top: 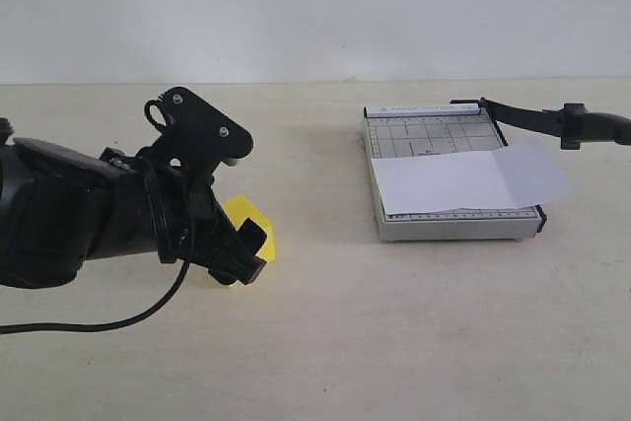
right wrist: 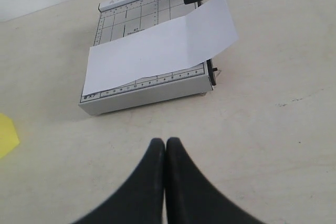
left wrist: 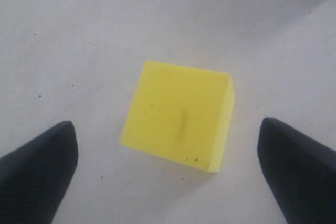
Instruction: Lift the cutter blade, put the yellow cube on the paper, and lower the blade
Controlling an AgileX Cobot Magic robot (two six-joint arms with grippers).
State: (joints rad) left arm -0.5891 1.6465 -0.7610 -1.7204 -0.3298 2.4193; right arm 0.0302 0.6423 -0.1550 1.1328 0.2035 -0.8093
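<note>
The yellow cube rests on the table at the left, partly hidden by my left arm. My left gripper hovers just over it, open; in the left wrist view the cube lies between and beyond the two spread fingers, untouched. The grey cutter board sits at the right with the white paper across it, overhanging its right edge. The cutter blade is lifted off the board, its handle out to the right. My right gripper is shut and empty above bare table, short of the board and paper.
A black cable trails from my left arm across the table's front left. A white wall rises behind the table. A corner of the cube shows at the edge of the right wrist view.
</note>
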